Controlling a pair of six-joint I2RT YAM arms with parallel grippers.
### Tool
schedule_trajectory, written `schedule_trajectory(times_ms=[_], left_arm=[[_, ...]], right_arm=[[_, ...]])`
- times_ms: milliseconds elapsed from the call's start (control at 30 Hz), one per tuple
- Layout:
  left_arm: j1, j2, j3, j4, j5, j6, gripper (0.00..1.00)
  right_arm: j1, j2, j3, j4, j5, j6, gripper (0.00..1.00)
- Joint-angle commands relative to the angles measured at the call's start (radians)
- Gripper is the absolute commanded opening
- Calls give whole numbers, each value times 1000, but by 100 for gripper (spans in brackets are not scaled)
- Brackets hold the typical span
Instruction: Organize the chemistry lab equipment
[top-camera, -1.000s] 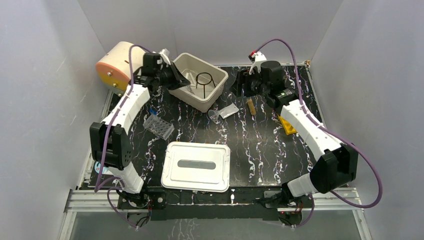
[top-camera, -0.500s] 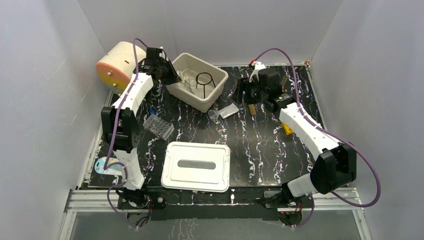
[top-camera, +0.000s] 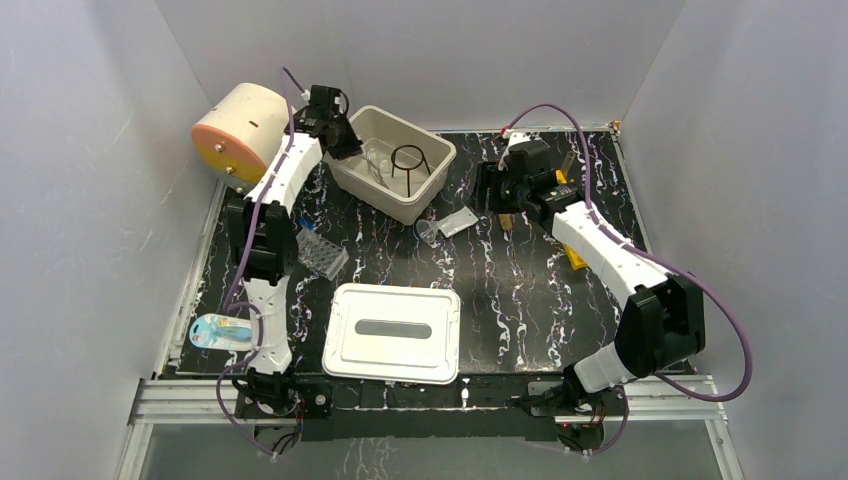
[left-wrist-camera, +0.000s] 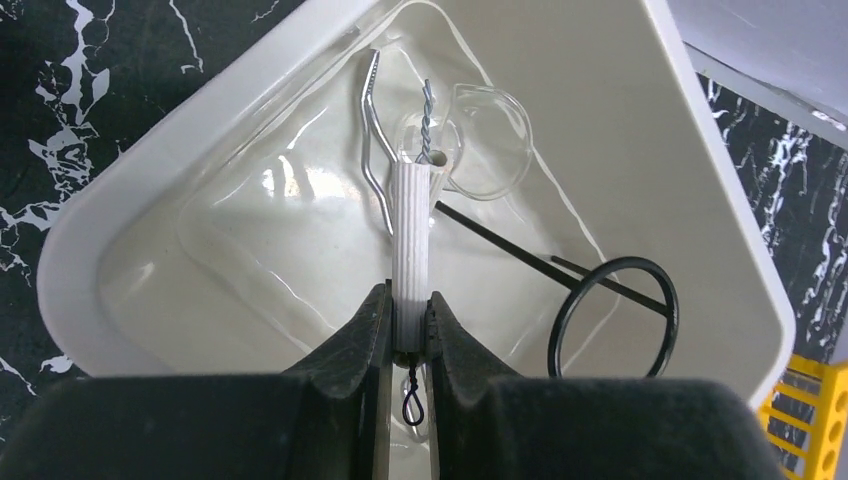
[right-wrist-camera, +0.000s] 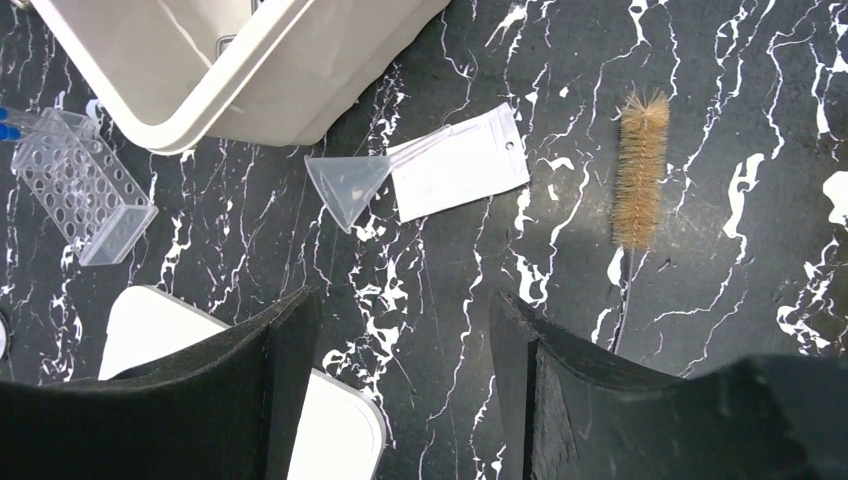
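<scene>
My left gripper is shut on a white ribbed brush with a twisted wire stem and holds it over the white bin. In the bin lie metal forceps, a clear glass piece and the black wire ring stand. In the top view the left gripper is at the bin's left rim. My right gripper is open and empty above the table. A clear funnel, a white packet and the tan-bristled brush lie ahead of it.
A clear tube rack lies left of centre and a flat white bin lid lies at the front. The cream cylinder stands at the back left. A yellow rack lies under the right arm. A blue packet lies at the front left.
My left arm has folded up and reached further back over the bin's left rim with the white brush. My right gripper has moved lower, near the tan brush.
</scene>
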Motion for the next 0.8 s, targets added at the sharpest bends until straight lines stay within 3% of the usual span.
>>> schedule_trajectory(times_ms=[0, 233, 767], left_arm=[[-15, 38, 74, -58, -87, -21, 0], [-17, 101, 123, -60, -56, -54, 0], [-17, 143, 187, -97, -122, -37, 27]], right_arm=[[1, -19, 3, 9, 32, 3, 70], [3, -7, 10, 1, 33, -21, 70], [3, -35, -6, 0, 34, -45, 71]])
